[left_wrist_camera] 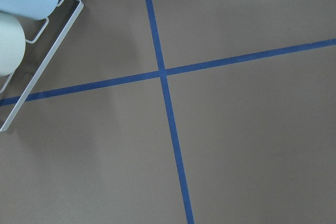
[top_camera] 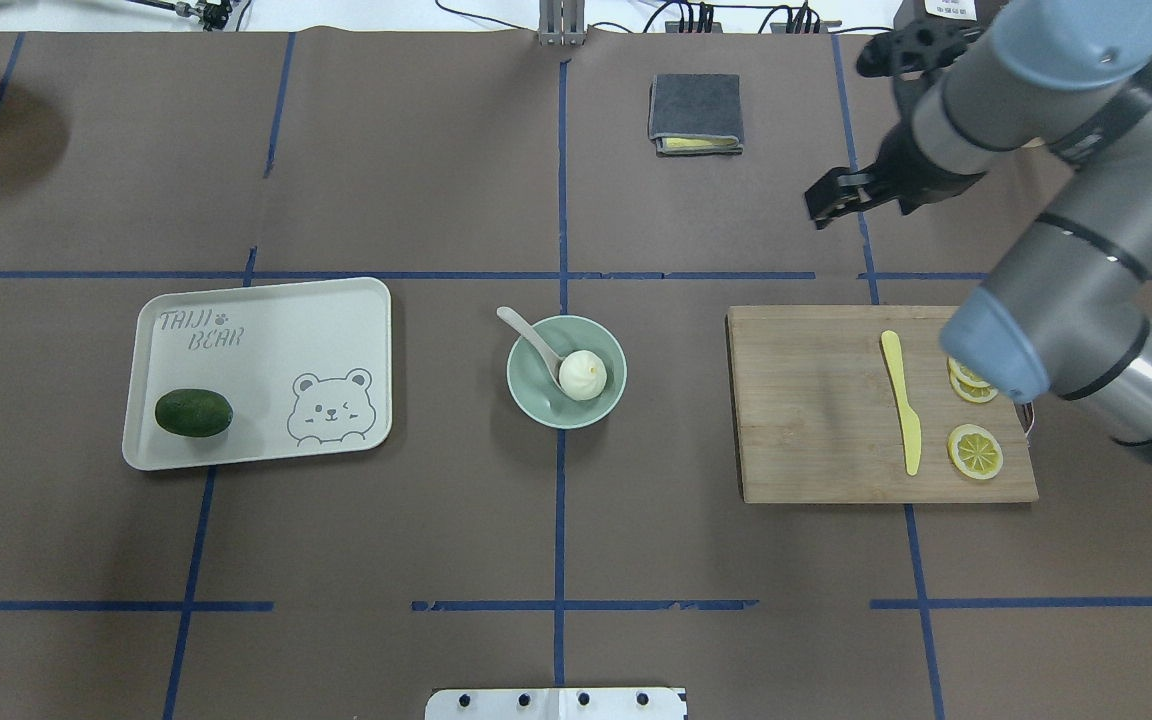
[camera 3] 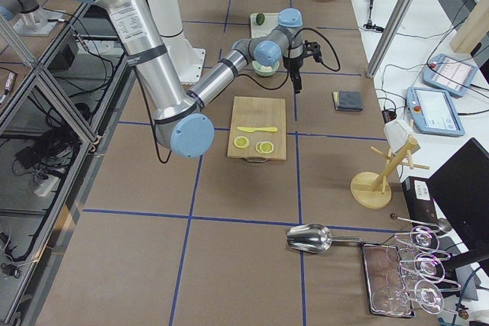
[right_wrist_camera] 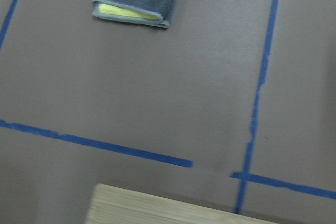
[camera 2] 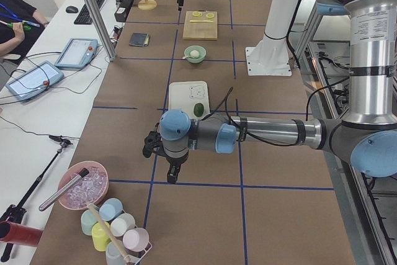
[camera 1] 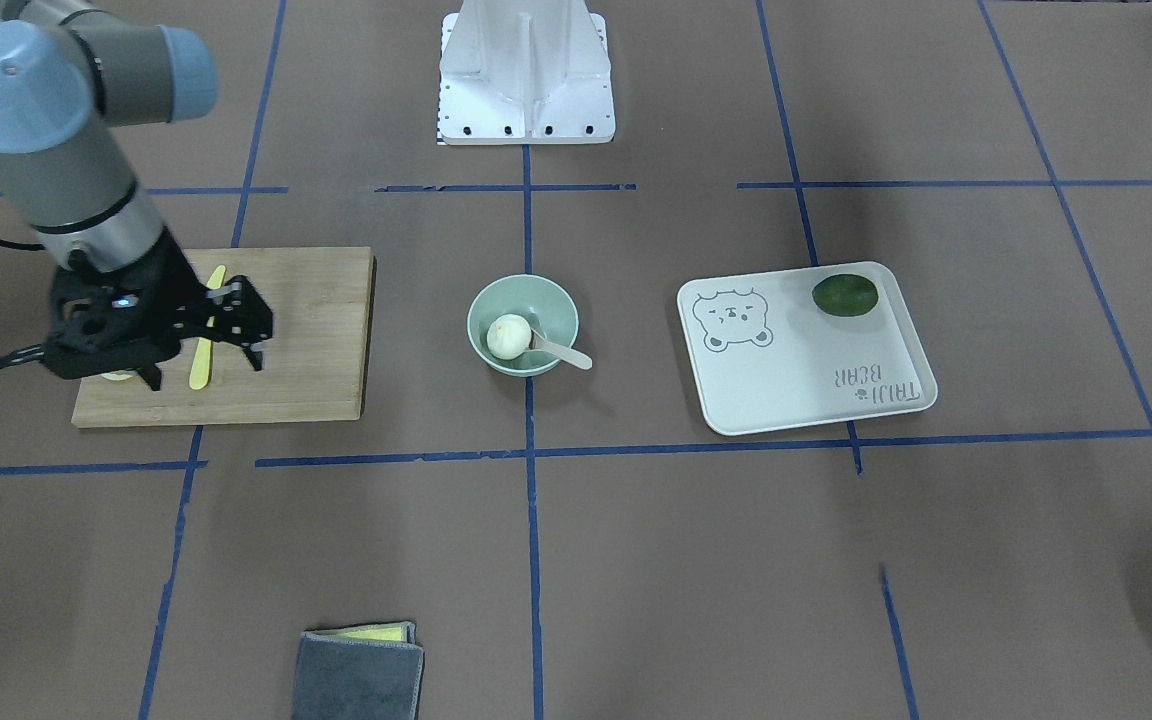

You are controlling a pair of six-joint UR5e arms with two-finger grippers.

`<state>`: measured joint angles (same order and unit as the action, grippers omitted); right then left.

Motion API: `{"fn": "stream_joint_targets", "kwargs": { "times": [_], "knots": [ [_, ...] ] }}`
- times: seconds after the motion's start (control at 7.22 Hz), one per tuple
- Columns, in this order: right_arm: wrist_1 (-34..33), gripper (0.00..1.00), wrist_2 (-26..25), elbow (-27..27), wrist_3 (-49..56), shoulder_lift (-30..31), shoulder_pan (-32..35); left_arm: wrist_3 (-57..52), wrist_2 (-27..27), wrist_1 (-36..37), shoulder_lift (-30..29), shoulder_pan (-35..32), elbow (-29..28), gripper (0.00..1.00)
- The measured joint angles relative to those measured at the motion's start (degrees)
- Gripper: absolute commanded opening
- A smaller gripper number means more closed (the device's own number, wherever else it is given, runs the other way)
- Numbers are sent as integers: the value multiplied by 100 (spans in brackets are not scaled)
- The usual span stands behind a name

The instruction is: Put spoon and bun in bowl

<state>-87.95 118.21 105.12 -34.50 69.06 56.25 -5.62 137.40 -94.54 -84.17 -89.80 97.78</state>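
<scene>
The pale mint-green bowl (camera 1: 484,304) (top_camera: 606,345) stands at the table's centre. The cream-white bun (camera 1: 508,337) (top_camera: 583,375) lies inside it. The pale spoon (camera 1: 563,351) (top_camera: 527,334) rests in the bowl beside the bun, with its handle sticking out over the rim. My right gripper (camera 1: 204,368) is open and empty, raised over the wooden cutting board, well away from the bowl. My left gripper (camera 2: 172,175) shows only in the exterior left view, far from the bowl near the table's end, and I cannot tell whether it is open or shut.
The wooden cutting board (top_camera: 816,420) holds a yellow plastic knife (top_camera: 902,400) and lemon slices (top_camera: 975,451). A pale tray (top_camera: 266,330) holds a dark green oval fruit (top_camera: 193,413). A folded grey cloth (top_camera: 695,112) lies at the far side. A cup rack (left_wrist_camera: 37,56) shows below the left wrist.
</scene>
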Motion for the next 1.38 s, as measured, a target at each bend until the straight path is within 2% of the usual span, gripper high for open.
{"fn": "stream_joint_targets", "kwargs": {
  "times": [0.28,0.55,0.83,0.97,1.11,1.38],
  "knots": [
    [5,100,411,-72,2467,1208,1291,0,-2,-6,152,-1,48,100],
    [27,100,628,-433,4042,2113,2439,-4,-2,-16,217,3,58,100],
    [52,100,756,-928,4414,2755,3250,-1,-2,-20,231,4,62,100],
    [44,100,1027,-1093,4442,2849,3510,0,-1,-20,234,5,61,100],
    [19,100,1391,-1125,4443,2852,3629,0,3,-19,234,6,58,100],
    [9,100,1663,-1104,4434,2827,3686,0,6,-7,234,1,57,100]
  ]
}}
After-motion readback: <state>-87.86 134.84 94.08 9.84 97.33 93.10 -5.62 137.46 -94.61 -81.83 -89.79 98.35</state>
